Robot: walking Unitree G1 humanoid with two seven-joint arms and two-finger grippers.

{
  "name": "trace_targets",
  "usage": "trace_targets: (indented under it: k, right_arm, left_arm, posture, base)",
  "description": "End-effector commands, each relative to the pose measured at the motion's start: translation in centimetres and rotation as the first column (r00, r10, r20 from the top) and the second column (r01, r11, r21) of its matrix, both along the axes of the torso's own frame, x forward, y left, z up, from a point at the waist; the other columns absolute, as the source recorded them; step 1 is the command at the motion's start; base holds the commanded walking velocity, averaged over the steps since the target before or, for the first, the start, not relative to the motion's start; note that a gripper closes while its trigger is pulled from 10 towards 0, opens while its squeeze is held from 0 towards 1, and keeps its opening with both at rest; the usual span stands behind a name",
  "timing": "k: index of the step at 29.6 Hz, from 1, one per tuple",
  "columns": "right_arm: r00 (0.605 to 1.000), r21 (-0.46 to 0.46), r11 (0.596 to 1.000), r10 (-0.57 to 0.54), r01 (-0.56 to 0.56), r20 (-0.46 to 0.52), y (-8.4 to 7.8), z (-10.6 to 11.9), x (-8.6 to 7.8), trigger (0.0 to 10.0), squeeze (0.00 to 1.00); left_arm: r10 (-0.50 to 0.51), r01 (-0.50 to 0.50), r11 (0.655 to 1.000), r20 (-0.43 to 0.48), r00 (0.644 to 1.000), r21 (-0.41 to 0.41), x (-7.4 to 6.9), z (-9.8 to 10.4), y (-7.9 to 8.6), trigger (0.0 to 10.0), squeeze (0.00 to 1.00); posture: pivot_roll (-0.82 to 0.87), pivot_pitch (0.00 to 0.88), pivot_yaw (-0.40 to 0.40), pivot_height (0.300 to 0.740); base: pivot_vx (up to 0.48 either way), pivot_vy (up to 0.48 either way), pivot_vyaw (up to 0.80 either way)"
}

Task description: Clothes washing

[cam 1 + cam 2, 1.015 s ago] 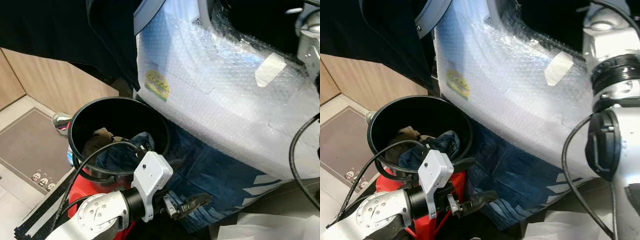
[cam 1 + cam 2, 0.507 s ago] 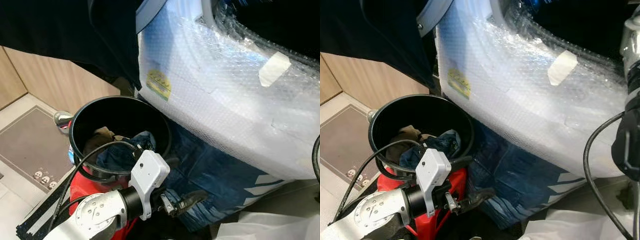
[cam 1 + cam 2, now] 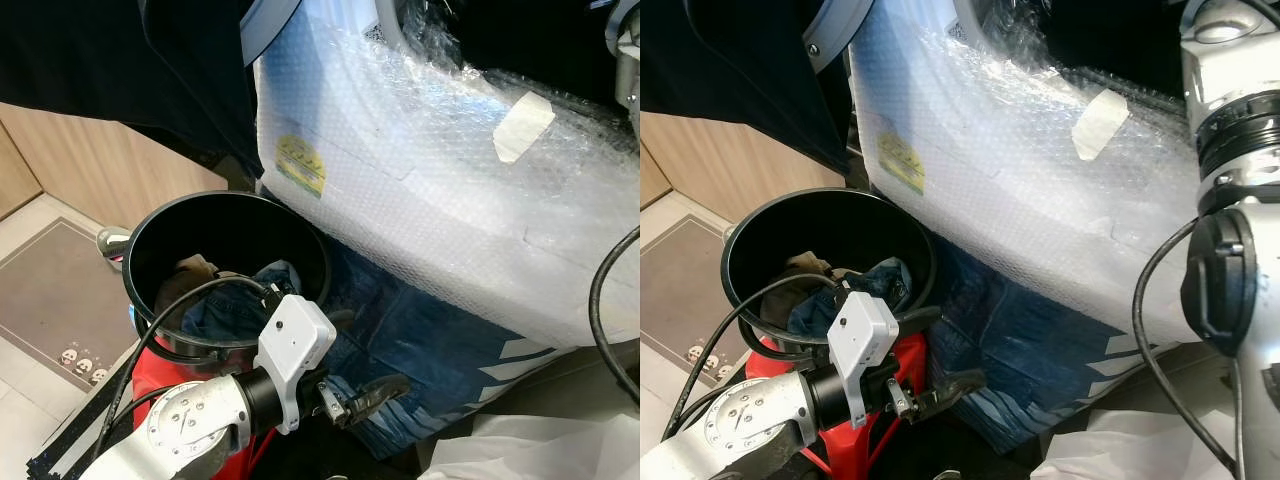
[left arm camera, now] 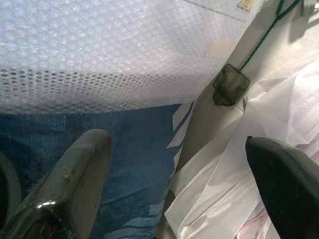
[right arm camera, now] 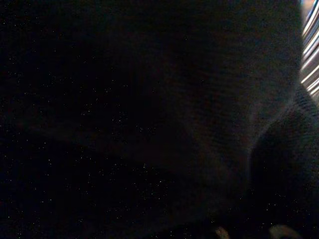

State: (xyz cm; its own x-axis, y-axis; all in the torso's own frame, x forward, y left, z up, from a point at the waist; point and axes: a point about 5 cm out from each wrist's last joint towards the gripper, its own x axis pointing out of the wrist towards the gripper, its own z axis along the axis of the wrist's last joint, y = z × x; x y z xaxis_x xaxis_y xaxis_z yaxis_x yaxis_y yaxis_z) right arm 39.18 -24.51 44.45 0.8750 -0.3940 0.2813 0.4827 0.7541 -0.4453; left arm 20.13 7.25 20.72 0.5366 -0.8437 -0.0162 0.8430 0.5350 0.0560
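While bubble wrap covers part of its front, the white washing machine (image 3: 440, 210) takes up the upper right, tilted across the view, with a yellow label (image 3: 300, 165) on its near corner and a strip of tape (image 3: 522, 113) higher up. Dark garment (image 3: 130, 70) hangs across the upper left, draped over the machine's grey door edge (image 3: 835, 30). Blue printed panel (image 3: 430, 350) runs under the wrapped front, low down.

Black round basket (image 3: 150, 225) stands just left of the machine, resting on a red base (image 3: 165, 375). Inside it: blue denim clothes (image 3: 235, 310) and a brown piece (image 3: 185, 275) beside them, both low in the basket.

Wood-panelled wall (image 3: 90, 160) behind the basket; grey mat (image 3: 50, 300) on the tiled floor to the left. White plastic sheeting (image 3: 540, 450) lies at lower right.

Left arm reaches across in front of the basket, white camera block (image 3: 295, 345) on its wrist. Left gripper (image 4: 182, 184) sits low beside the blue panel, fingers (image 4: 75, 174) spread wide apart, nothing between them; wrist view looks past them at bubble wrap, blue panel and sheeting.

Right arm (image 3: 1230, 200) is raised at the right edge, black cable (image 3: 1150, 330) looping off it. Right wrist view is nearly black, dark cloth close up; cannot tell how its fingers stand.
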Motion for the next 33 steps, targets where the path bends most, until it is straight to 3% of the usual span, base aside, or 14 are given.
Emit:
trace_targets:
  k: [1, 14, 19, 24, 33]
  right_arm:
    - [0.999, -0.034, 0.999, -0.031, 0.032, 0.029, -1.2, 1.6, -1.0, 10.0, 1.0]
    - [0.998, -0.179, 0.983, -0.039, 0.032, -0.04, -2.9, 1.5, -1.5, 10.0, 1.0]
    - [0.996, -0.232, 0.969, 0.075, -0.086, -0.057, -2.2, 1.8, -1.4, 10.0, 1.0]
    - [0.981, -0.236, 0.953, 0.173, -0.19, -0.09, -1.9, 1.4, -1.3, 10.0, 1.0]
    - [0.969, -0.161, 0.959, 0.217, -0.234, -0.114, -3.2, 0.6, -1.7, 10.0, 1.0]
  left_arm:
    - [-0.04, 0.04, 0.999, -0.012, 0.999, -0.01, -0.6, 0.0, -0.4, 10.0, 0.0]
    - [-0.065, 0.065, 0.998, 0.007, 0.998, -0.003, -0.1, 0.2, -0.5, 10.0, 0.0]
    - [-0.081, 0.081, 0.997, 0.009, 0.997, 0.001, -0.1, 0.3, -0.6, 10.0, 0.0]
    - [-0.088, 0.088, 0.996, 0.011, 0.996, 0.003, 0.0, 0.3, -0.6, 10.0, 0.0]
    - [-0.094, 0.094, 0.996, 0.014, 0.995, 0.007, 0.2, 0.4, -0.5, 10.0, 0.0]
  posture:
    - [-0.07, 0.266, -0.225, 0.74]
    - [-0.07, 0.231, -0.202, 0.74]
    - [-0.08, 0.218, -0.19, 0.74]
    - [-0.08, 0.216, -0.181, 0.74]
    - [-0.08, 0.219, -0.166, 0.74]
  base:
    - [0.0, 0.0, 0.0]
    - [0.0, 0.0, 0.0]
    - [0.0, 0.0, 0.0]
    - [0.0, 0.0, 0.0]
    - [0.0, 0.0, 0.0]
